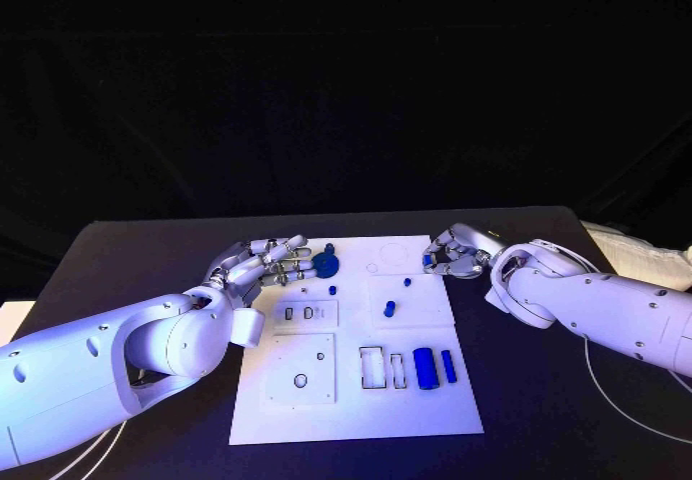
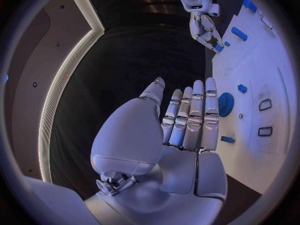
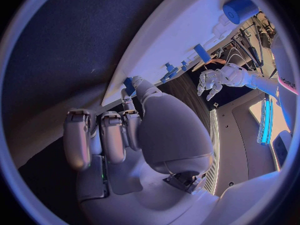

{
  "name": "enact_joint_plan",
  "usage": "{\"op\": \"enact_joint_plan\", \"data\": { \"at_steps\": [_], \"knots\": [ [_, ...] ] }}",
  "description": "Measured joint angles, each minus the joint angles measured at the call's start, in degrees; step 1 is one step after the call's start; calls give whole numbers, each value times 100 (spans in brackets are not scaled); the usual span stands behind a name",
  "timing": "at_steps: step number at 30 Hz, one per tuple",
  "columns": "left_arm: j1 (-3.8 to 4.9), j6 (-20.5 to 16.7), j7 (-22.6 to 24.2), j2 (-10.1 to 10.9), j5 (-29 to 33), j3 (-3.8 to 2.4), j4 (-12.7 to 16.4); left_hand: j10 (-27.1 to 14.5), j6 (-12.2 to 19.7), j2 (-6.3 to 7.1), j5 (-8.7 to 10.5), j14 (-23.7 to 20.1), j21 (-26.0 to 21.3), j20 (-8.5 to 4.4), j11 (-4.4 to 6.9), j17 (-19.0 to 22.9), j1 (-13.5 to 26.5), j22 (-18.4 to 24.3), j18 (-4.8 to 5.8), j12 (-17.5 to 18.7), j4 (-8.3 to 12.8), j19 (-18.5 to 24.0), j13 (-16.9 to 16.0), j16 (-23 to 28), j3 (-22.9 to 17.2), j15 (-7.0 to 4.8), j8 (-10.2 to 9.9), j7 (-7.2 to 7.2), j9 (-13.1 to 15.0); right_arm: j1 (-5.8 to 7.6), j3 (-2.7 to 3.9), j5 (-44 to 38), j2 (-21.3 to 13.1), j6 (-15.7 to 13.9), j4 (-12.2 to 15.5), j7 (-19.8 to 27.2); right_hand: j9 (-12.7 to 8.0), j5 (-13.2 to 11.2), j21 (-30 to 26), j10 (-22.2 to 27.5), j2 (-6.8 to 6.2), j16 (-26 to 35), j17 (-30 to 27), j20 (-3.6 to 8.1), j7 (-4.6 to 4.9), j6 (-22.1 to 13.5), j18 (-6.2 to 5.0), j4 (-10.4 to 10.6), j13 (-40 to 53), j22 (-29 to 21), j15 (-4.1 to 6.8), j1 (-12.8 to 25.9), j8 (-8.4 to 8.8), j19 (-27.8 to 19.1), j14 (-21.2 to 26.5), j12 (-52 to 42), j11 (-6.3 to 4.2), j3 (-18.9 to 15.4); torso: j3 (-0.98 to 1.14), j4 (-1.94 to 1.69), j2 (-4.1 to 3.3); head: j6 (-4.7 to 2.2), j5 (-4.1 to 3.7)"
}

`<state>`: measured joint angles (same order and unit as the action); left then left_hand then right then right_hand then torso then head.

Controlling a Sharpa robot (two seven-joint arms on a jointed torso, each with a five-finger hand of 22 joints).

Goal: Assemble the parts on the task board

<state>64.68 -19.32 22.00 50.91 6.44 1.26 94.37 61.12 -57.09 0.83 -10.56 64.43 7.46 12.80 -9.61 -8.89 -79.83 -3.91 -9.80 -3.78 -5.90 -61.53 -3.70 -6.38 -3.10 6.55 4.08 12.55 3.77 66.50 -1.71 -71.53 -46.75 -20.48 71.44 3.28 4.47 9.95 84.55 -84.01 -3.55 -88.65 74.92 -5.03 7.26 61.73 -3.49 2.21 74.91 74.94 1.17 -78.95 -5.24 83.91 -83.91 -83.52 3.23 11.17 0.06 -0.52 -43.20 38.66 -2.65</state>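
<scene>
Here, left hand: the left hand (image 1: 268, 262) lies at the board's far left corner, fingers (image 2: 195, 116) straight, side by side and stretched toward the gear; nothing is in its grasp.
Left contact: the fingertips reach just beside the gear; whether they touch it I cannot tell.
Right hand: the right hand (image 1: 462, 252) sits at the board's far right edge, fingers (image 3: 103, 135) curled inward.
Right hold: a small blue piece (image 3: 129, 85) shows at its fingertips, at the board's edge; it seems pinched, but a firm hold I cannot tell.
Board: the white board (image 1: 433, 412) lies in the middle of the black table (image 1: 130, 250), long side running away from the robot.
Gear: a blue toothed gear (image 1: 327, 265) lies flat near the board's far left corner, also seen in the left wrist view (image 2: 225, 104).
Pegs: two small blue pegs (image 1: 389, 308) stand near the board's middle, a little apart, one farther from the robot than the other.
Cylinder: a blue cylinder (image 1: 426, 368) lies at the near right, just beside a thinner blue bar (image 1: 449, 366).
Slots: open rectangular slots (image 1: 372, 368) lie just left of the cylinder.
</scene>
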Motion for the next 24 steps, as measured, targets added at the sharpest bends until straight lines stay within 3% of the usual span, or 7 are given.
{"op": "enact_joint_plan", "data": {
  "at_steps": [11,13,19,24],
  "knots": [
    [0,4,-9,3,-7,0,-1,0,0,0,0,0,-27,0,0,-5,0,0,0,0,0,0,0,0,0,0,0,0,0,3,4,59,18,-40,-30,12,24,-20,17,-1,105,-23,3,85,-91,294,0,-28,-1,-1,83,59,-97,1,1,-24,-143,97,3,-1,2,24,-5],
    [0,5,-11,4,-8,0,-3,0,0,0,0,0,-27,0,0,-5,0,0,0,0,0,0,0,0,0,0,0,0,0,0,3,83,1,-66,24,1,34,129,22,1,133,-23,3,94,-96,300,0,22,-1,-1,111,126,-109,10,-12,-48,-164,74,5,-1,2,27,-5],
    [0,6,-13,25,-12,0,-30,0,0,0,0,0,-27,0,0,-6,0,0,0,0,0,0,0,0,0,0,0,0,0,4,24,234,-91,-189,428,-126,50,259,22,1,143,-23,2,114,-104,308,-1,65,-1,-1,110,252,-128,-11,-12,-67,-164,61,6,-5,9,28,9],
    [0,8,-13,31,-15,0,-94,0,0,-24,0,0,-27,0,0,-10,-24,0,0,0,23,0,0,0,-23,0,0,0,0,94,40,309,-123,-297,859,-316,50,283,22,-1,163,-23,2,134,-105,308,0,80,-1,-1,143,273,-128,10,-4,-88,-204,78,-4,-7,19,29,21]
  ]
}}
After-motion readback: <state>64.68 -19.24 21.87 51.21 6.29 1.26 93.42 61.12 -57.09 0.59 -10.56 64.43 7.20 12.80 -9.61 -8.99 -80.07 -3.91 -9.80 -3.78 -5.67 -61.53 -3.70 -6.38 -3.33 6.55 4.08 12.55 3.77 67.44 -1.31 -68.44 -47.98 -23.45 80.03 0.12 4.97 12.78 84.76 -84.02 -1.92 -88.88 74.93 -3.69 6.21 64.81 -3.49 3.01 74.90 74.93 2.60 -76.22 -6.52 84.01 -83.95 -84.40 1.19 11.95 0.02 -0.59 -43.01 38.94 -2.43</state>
